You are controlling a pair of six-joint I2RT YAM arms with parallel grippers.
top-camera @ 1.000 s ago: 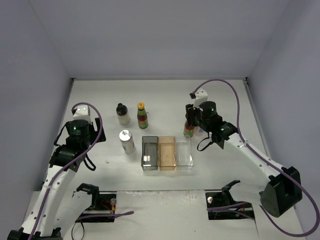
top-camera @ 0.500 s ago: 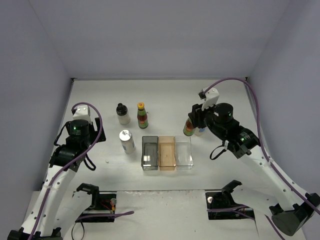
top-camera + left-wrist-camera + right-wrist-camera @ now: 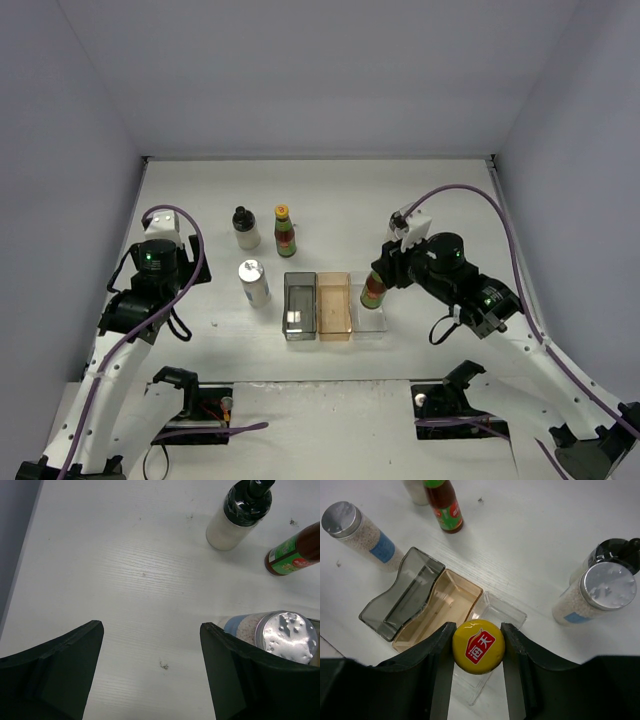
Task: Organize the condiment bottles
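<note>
The right gripper (image 3: 478, 636) is closed on a dark sauce bottle (image 3: 373, 291). Its two fingers press against either side of the yellow cap, which bears a red emblem. The bottle stands upright over the clear bin (image 3: 369, 318), the bin at the 3 o'clock end of a row of three. The amber bin (image 3: 334, 306) sits in the middle and the grey bin (image 3: 299, 306) at the 9 o'clock end, all side by side on the white table (image 3: 200, 200). Whether the bottle's base touches the bin floor cannot be told.

In the right wrist view, at 2 o'clock from the held cap, a silver-capped bottle (image 3: 598, 594) stands on the table. A black-capped bottle (image 3: 615, 555) stands just behind it.

The left gripper (image 3: 151, 627) is spread wide and holds nothing. Another silver-capped bottle (image 3: 253, 283) stands near the grey bin, at its 9 o'clock side. In the left wrist view it is partly hidden behind the right-hand finger. A second black-capped bottle (image 3: 245, 228) and a second dark bottle (image 3: 285, 232) stand near each other at 11 to 12 o'clock from the grey bin.
</note>
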